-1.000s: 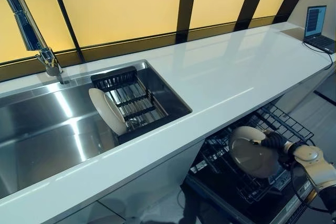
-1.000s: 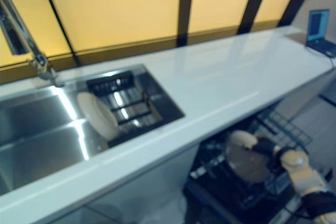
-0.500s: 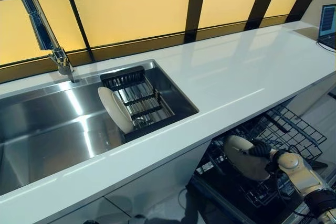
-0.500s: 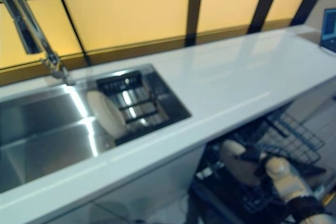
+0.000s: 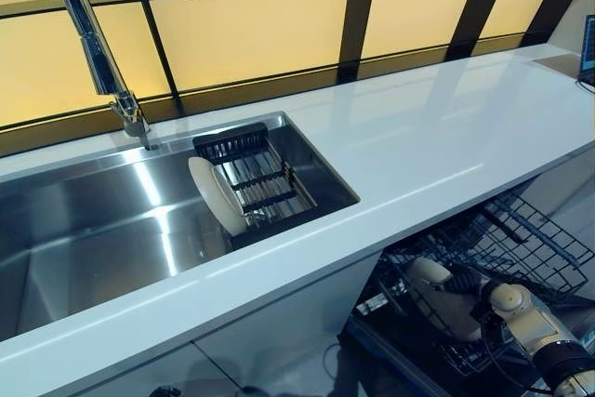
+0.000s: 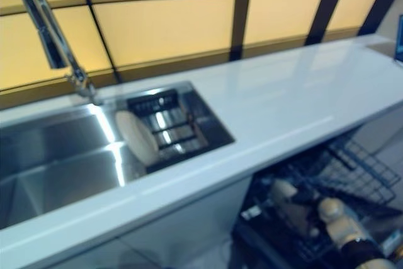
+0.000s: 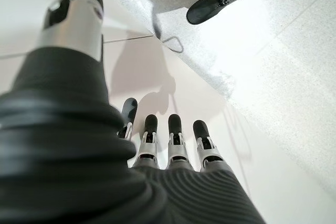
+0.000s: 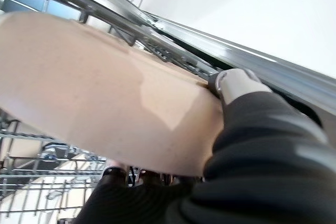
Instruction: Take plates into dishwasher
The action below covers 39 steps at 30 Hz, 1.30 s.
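Note:
A beige plate (image 5: 439,287) is held in my right hand (image 5: 480,308), low inside the open dishwasher's wire rack (image 5: 521,241) under the counter. In the right wrist view the plate (image 8: 105,93) fills the frame, with my thumb (image 8: 233,85) pressed on its rim and my fingers curled beneath it; rack wires run just past it. A second white plate (image 5: 216,194) stands on edge in the dark drainer rack (image 5: 265,178) in the sink. My left hand (image 7: 168,148) hangs over the floor with straight fingers, holding nothing.
The steel sink (image 5: 84,230) with a tall faucet (image 5: 93,44) lies at the left. The white counter (image 5: 418,137) overhangs the dishwasher. A laptop (image 5: 589,44) sits at the counter's far right end. My own black foot (image 7: 212,3) shows on the floor.
The camera has moved, so the whole scene sits further right. My right hand has carried the plate lower and deeper into the dishwasher rack, now beneath the rack wires.

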{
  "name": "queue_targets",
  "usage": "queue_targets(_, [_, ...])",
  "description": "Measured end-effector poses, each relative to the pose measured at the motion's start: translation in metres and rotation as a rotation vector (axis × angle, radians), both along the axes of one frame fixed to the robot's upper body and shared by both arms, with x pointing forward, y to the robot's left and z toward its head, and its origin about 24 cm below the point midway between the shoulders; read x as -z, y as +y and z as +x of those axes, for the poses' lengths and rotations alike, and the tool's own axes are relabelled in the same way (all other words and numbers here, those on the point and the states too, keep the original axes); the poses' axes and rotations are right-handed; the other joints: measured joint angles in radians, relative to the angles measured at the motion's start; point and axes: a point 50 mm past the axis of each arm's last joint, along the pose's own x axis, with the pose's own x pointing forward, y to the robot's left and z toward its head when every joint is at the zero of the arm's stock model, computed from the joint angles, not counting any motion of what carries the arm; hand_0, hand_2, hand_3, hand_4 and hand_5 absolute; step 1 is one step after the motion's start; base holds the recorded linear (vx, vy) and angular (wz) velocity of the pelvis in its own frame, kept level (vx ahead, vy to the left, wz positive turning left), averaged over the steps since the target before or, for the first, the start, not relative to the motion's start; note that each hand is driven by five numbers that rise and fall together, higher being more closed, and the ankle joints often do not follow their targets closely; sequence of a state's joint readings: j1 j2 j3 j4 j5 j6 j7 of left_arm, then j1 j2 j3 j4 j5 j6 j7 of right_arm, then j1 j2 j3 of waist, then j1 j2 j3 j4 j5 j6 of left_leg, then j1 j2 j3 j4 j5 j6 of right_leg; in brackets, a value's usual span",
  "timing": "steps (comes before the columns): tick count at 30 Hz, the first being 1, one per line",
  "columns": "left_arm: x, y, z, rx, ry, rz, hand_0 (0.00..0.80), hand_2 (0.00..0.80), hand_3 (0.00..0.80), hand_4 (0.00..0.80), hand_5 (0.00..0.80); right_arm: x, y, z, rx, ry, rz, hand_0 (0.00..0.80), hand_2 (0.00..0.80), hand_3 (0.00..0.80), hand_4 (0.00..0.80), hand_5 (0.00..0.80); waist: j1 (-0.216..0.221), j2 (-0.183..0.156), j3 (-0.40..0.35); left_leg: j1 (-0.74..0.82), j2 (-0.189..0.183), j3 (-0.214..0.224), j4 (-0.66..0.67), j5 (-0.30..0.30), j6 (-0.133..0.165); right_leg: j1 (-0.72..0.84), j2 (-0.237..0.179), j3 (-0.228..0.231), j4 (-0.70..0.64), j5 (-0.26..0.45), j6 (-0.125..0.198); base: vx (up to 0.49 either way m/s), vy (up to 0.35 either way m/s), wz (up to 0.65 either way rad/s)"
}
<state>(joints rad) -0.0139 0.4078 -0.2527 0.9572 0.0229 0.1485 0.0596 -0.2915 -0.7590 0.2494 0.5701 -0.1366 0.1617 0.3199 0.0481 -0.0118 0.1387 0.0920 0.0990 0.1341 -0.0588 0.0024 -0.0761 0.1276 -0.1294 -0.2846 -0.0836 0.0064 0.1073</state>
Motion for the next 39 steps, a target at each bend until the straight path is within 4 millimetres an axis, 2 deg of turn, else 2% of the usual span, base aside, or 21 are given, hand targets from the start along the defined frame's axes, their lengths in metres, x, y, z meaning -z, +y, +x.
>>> queue_targets(1, [0.000, -0.001, 0.000, 0.002, -0.003, -0.003, 0.000, 0.000, 0.000, 0.000, 0.000, 0.002, -0.001, -0.001, 0.007, 0.010, -0.002, 0.577, 0.577, 0.577, 0.577, 0.577, 0.000, 0.003, -0.002, 0.000, 0.000, 0.000, 0.001, 0.000, 0.000, 0.000, 0.000, 0.000, 0.000, 0.000, 0.000, 0.000, 0.000, 0.00])
queue_targets(2, [0.000, -0.001, 0.000, 0.002, -0.004, -0.005, 0.000, 0.000, 0.000, 0.000, 0.000, 0.003, -0.003, -0.002, 0.013, 0.017, -0.002, 0.518, 0.518, 0.518, 0.518, 0.518, 0.000, 0.005, -0.003, 0.000, 0.000, 0.000, 0.001, 0.000, 0.000, 0.000, 0.000, 0.000, 0.000, 0.000, 0.000, 0.000, 0.000, 0.00])
queue_targets(4, [0.001, -0.001, 0.000, 0.002, -0.003, -0.005, 0.000, 0.000, 0.000, 0.000, 0.000, 0.005, -0.004, -0.003, 0.019, 0.024, -0.003, 0.471, 0.471, 0.471, 0.471, 0.471, -0.001, 0.008, -0.005, 0.000, 0.000, -0.001, 0.001, 0.000, 0.000, 0.001, 0.000, 0.000, 0.000, 0.000, 0.000, 0.000, 0.000, 0.00])
queue_targets(5, [0.001, -0.001, 0.000, 0.002, -0.003, -0.005, 0.000, 0.000, 0.000, 0.000, 0.000, 0.005, -0.003, -0.003, 0.016, 0.027, -0.001, 0.000, 0.000, 0.000, 0.000, 0.000, -0.001, 0.009, -0.006, 0.000, 0.000, -0.001, 0.002, 0.000, 0.000, 0.001, 0.000, 0.000, 0.000, 0.000, 0.000, 0.000, 0.000, 0.00])
queue_targets(18, [0.001, -0.002, 0.000, 0.003, -0.003, -0.005, 0.000, 0.000, 0.000, 0.000, 0.000, 0.007, -0.001, -0.003, 0.016, 0.035, 0.003, 0.000, 0.000, 0.000, 0.000, 0.000, -0.002, 0.003, -0.009, 0.001, 0.000, -0.002, 0.002, 0.001, -0.002, 0.005, 0.000, 0.000, 0.000, 0.000, 0.000, 0.000, 0.000, 0.00])
queue_targets(21, [0.001, -0.001, -0.001, 0.003, -0.002, -0.005, 0.000, 0.000, 0.000, 0.000, 0.000, 0.004, -0.001, -0.002, 0.027, 0.021, 0.006, 0.000, 0.000, 0.000, 0.000, 0.000, -0.002, -0.002, -0.012, 0.002, -0.001, -0.002, 0.001, 0.002, -0.003, 0.006, 0.000, 0.000, 0.000, 0.000, 0.000, 0.000, 0.000, 0.00])
queue_targets(24, [0.000, -0.001, -0.001, 0.002, 0.000, -0.004, 0.000, 0.000, 0.000, 0.000, 0.000, -0.008, -0.001, 0.003, 0.035, -0.025, 0.020, 0.000, 0.000, 0.000, 0.000, 0.000, -0.004, -0.005, -0.014, 0.002, 0.000, -0.002, 0.001, 0.003, -0.005, 0.006, 0.001, 0.000, 0.000, 0.000, 0.000, 0.000, 0.000, 0.00])
queue_targets(25, [0.000, -0.001, 0.000, 0.002, 0.000, -0.003, 0.000, 0.000, 0.000, 0.000, 0.000, -0.015, -0.003, 0.004, 0.043, -0.047, 0.027, 0.000, 0.000, 0.000, 0.000, 0.000, -0.005, -0.007, -0.014, 0.002, 0.000, -0.002, 0.001, 0.003, -0.005, 0.006, 0.000, 0.000, 0.001, 0.000, 0.000, 0.000, 0.000, 0.00])
queue_targets(28, [-0.002, 0.000, 0.001, 0.004, -0.005, 0.000, 0.000, 0.000, 0.000, 0.000, 0.000, -0.038, -0.025, 0.005, 0.130, -0.117, 0.036, 0.000, 0.000, 0.000, 0.000, 0.000, -0.004, -0.015, -0.015, 0.002, -0.001, -0.001, -0.002, 0.007, -0.011, 0.007, 0.000, 0.001, 0.001, 0.000, 0.000, 0.012, -0.009, 0.02])
queue_targets(32, [-0.002, 0.003, 0.000, 0.000, 0.001, 0.009, 0.000, 0.000, 0.000, 0.000, 0.000, -0.085, -0.062, 0.005, 0.249, -0.236, -0.006, 0.000, 0.000, 0.000, 0.000, 0.000, -0.007, -0.035, -0.012, 0.005, 0.000, 0.000, -0.007, 0.008, -0.012, 0.007, 0.001, 0.003, 0.001, 0.000, 0.000, 0.000, 0.000, 0.00])
queue_targets(36, [-0.004, 0.009, -0.001, -0.003, 0.003, 0.023, 0.000, 0.000, 0.000, 0.000, 0.000, -0.115, -0.080, 0.003, 0.319, -0.298, -0.031, 0.000, 0.000, 0.000, 0.000, 0.000, -0.009, -0.056, -0.007, 0.011, 0.000, 0.003, -0.011, 0.008, -0.012, 0.008, 0.001, 0.007, 0.001, 0.000, 0.000, 0.031, -0.020, -0.03])
queue_targets(39, [-0.006, 0.014, -0.002, -0.007, 0.004, 0.035, 0.000, 0.000, 0.000, 0.000, 0.000, -0.145, -0.102, -0.003, 0.419, -0.376, -0.039, 0.000, 0.000, 0.000, 0.000, 0.000, -0.007, -0.073, -0.002, 0.019, 0.000, 0.007, -0.016, 0.008, -0.013, 0.010, 0.002, 0.013, 0.001, 0.001, 0.001, 0.025, -0.020, -0.05])
